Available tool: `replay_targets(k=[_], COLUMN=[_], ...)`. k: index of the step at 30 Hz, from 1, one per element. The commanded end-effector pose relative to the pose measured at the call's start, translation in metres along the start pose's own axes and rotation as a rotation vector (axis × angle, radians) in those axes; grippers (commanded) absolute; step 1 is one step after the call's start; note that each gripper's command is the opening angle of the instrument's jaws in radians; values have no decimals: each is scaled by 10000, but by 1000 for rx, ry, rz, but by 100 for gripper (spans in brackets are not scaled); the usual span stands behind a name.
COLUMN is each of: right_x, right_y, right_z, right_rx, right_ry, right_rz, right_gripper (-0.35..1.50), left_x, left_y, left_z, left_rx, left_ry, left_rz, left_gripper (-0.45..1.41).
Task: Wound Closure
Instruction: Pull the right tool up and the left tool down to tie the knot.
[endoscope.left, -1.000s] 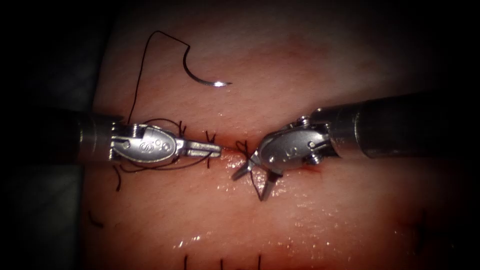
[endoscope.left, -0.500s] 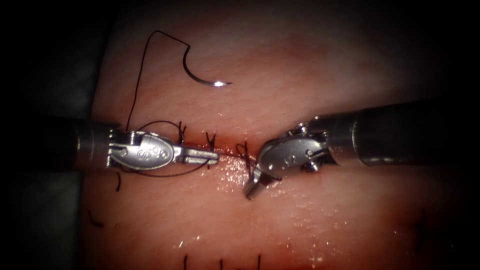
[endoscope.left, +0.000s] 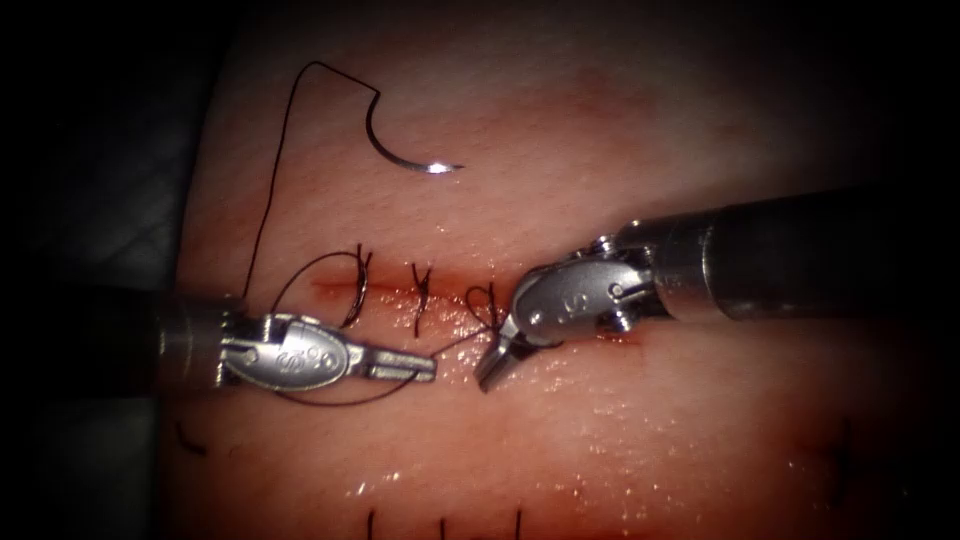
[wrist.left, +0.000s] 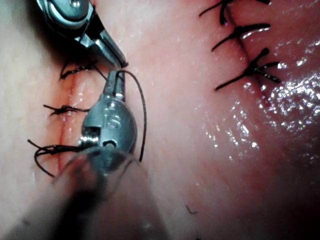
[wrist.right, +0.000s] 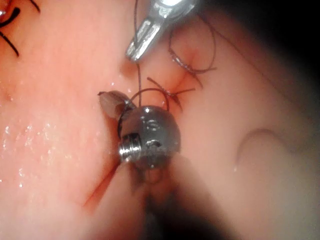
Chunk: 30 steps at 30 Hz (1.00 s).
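Note:
The curved needle (endoscope.left: 405, 160) lies free on the tissue (endoscope.left: 600, 150) beyond the cut (endoscope.left: 440, 297), not in the tissue and held by neither tool. Its thread (endoscope.left: 268, 200) runs down to the left tool and loops around its jaws. My left tool (endoscope.left: 428, 367) (wrist.left: 117, 77) is shut on the thread just on the near side of the cut. The right tool (endoscope.left: 488, 378) (wrist.right: 110, 100) is shut beside it, tip to tip, apparently on the short thread end by the third stitch (endoscope.left: 485, 305). A strand (endoscope.left: 455, 342) runs from the left tip to that stitch.
Two tied stitches (endoscope.left: 360, 280) (endoscope.left: 422, 290) cross the cut to the left of the newest one. Several cut thread ends (endoscope.left: 440, 528) stick up at the near edge. A second stitched cut (wrist.left: 245, 50) lies nearby. The tissue glistens wet (endoscope.left: 560, 400).
The right tool's jaws closed on the thread end that lay between them. The left tool moved off the cut toward the near side, carrying its thread loop; the needle stayed put.

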Motion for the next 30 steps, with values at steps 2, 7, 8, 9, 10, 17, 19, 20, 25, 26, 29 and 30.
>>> replay_targets(k=[2,7,8,9,10,17,19,20,25,26,29,30], right_x=[-1,-1,-2,-3,-5,-20,-22,-25,-36,-40,-45,-48], right_y=[10,12,12,13,14,24,26,29,38,40,42,43], right_z=[-6,-11,-12,-13,-15,-29,-32,-37,-55,-58,-60,-61], right_rx=[-17,-9,-4,-7,-9,-78,-95,-123,-194,-203,-214,-226], right_ry=[48,142,182,201,222,298,301,306,298,293,286,280], right_rz=[34,103,142,163,200,344,349,358,397,402,408,414], right_gripper=[-35,-35,-35,-35,-35,-35,-35,-35,-35,-35,-35,-35], left_x=[-6,-11,-12,-13,-13,5,8,12,28,32,40,46], left_y=[7,25,33,37,41,75,78,83,102,107,114,118], left_z=[7,14,17,18,19,18,17,17,16,15,14,14], left_rx=[-3,-13,-21,-22,-25,-61,-68,-77,-106,-110,-127,-142], left_ry=[-3,-20,-31,-34,-41,-62,-63,-63,-78,-80,-75,-67], left_rz=[0,-6,-4,-7,-3,8,9,10,17,18,14,14], left_gripper=[-45,-45,-45,-45,-45,-45,-45,-45,-45,-45,-45,-45])
